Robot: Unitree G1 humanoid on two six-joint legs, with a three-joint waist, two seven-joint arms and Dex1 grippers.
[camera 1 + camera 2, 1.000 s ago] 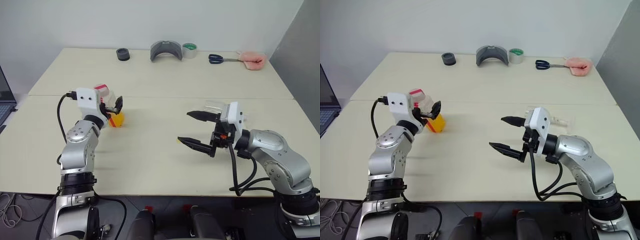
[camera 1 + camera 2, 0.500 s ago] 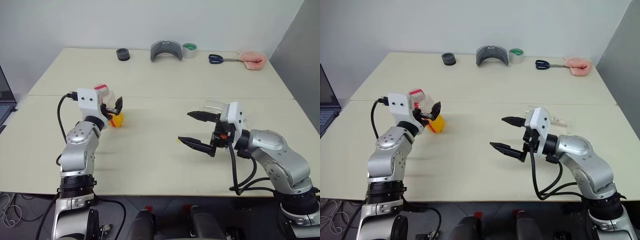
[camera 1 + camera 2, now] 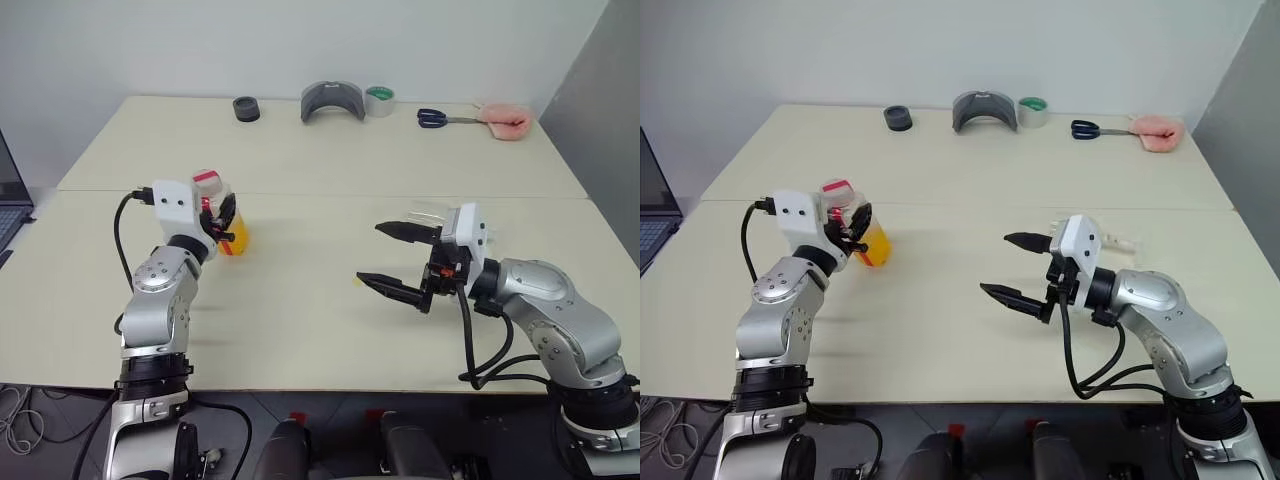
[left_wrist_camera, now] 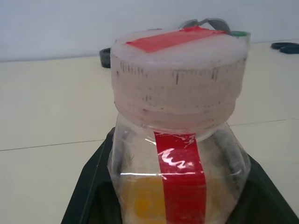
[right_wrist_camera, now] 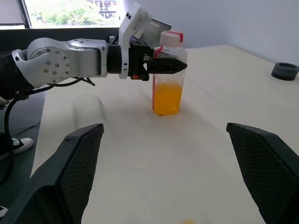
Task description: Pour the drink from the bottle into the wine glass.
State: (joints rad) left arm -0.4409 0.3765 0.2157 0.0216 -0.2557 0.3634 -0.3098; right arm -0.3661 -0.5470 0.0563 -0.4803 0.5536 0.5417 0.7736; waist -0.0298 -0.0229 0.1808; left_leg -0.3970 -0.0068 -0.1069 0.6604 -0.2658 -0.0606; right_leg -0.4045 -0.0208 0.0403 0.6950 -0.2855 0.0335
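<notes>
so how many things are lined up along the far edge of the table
5, left to right: a black ring, a grey curved piece, a roll of green tape, blue-handled scissors and a pink cloth at the far right corner. Nothing looks hidden.

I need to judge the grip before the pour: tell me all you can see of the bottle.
The bottle is small, clear plastic, standing upright on the cream table, capped in white with a red strip. A red label stripe runs down it; orange drink fills its lower half. The left tool is shut on its upper body, below the cap.

Clear glossy plastic bottle [image 5: 168, 74] on matt table [image 5: 210, 154].
</notes>
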